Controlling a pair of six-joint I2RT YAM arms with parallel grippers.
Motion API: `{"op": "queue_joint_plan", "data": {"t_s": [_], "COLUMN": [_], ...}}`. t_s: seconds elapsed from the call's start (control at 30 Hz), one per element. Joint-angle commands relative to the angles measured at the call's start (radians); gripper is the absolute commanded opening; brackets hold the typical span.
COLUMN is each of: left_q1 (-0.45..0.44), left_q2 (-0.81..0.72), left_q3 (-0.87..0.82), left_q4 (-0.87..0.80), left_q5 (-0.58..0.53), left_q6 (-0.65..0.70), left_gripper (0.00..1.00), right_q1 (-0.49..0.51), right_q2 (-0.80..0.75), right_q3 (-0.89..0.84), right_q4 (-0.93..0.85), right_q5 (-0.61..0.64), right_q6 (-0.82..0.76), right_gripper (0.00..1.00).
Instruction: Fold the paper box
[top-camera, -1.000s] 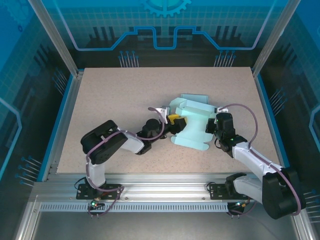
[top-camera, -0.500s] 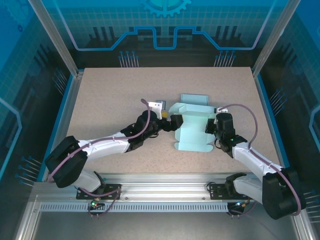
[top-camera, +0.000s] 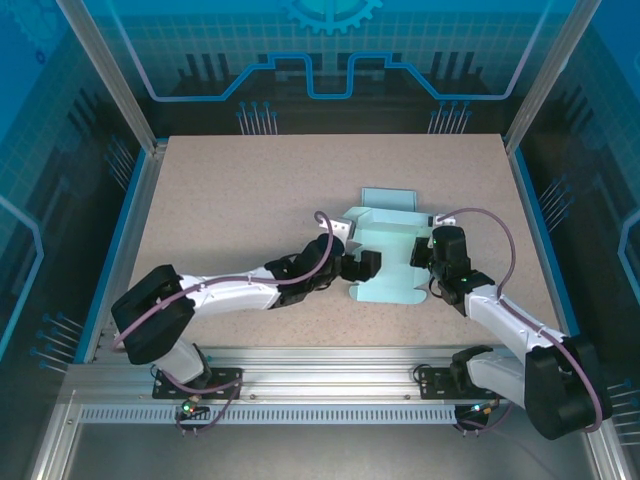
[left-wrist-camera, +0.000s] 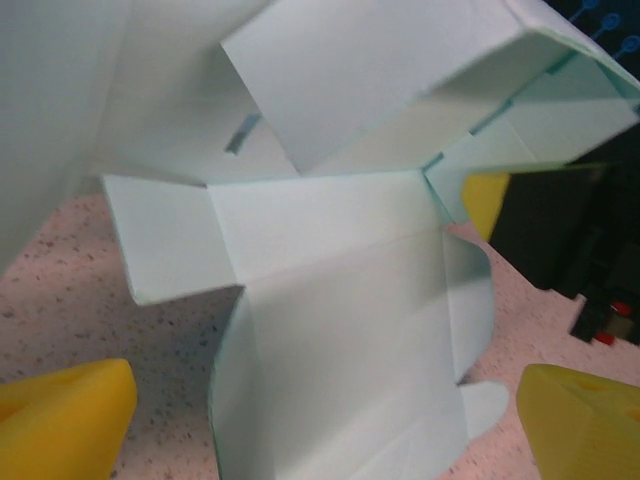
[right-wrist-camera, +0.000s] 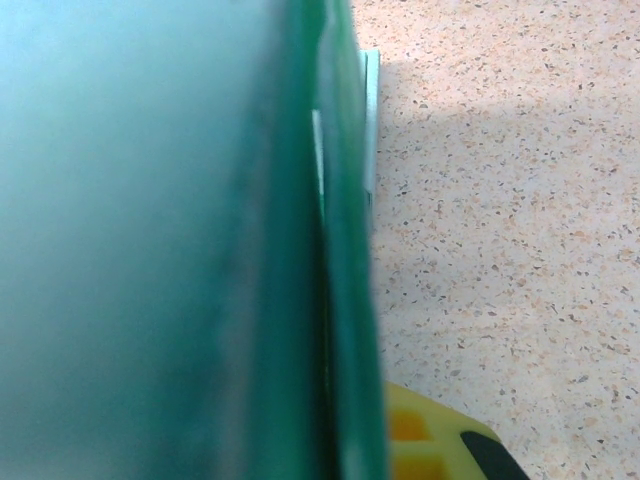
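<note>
The pale mint paper box lies partly folded right of the table's middle, its back walls raised and its front panel flat. My left gripper sits at the box's left edge and is open. In the left wrist view its yellow fingertips stand wide apart, with a box panel lying loose between them. My right gripper is shut on the box's right wall. That wall appears edge-on in the right wrist view, beside one yellow finger.
The speckled beige tabletop stretches left of and behind the box. Blue side rails and an aluminium frame at the near edge bound the table. Glass panels stand at the back.
My left gripper opened wide and moved nearer onto the box's left edge. The skewed front panel now lies flat. The right arm has not moved.
</note>
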Motion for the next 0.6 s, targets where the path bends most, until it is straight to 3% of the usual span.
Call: {"op": "queue_joint_plan", "data": {"t_s": [0.0,0.13,0.3,0.47,0.57], "left_q1": [0.003,0.014,0.027,0.024,0.012], "left_q2": [0.037,0.091,0.149,0.162,0.172], "left_q3": [0.07,0.114,0.154,0.177,0.192], "left_q4": [-0.026,-0.049,-0.011,0.067,0.096], "left_q5": [-0.088,-0.136,-0.113,-0.025,0.026], "left_q6": [0.035,0.042,0.064,0.138,0.17], "left_gripper": [0.99,0.99,0.99,0.98,0.92], "right_q1": [0.005,0.005,0.004,0.005,0.005], "right_q2": [-0.026,-0.031,-0.025,-0.011,-0.004], "right_q3": [-0.012,-0.014,-0.013,-0.007,-0.003], "right_q4": [0.023,0.025,0.026,0.029,0.033], "right_q5": [-0.011,-0.011,-0.015,-0.02,-0.024], "right_q6": [0.003,0.003,0.003,0.003,0.003], "right_gripper": [0.0,0.0,0.0,0.0,0.0]}}
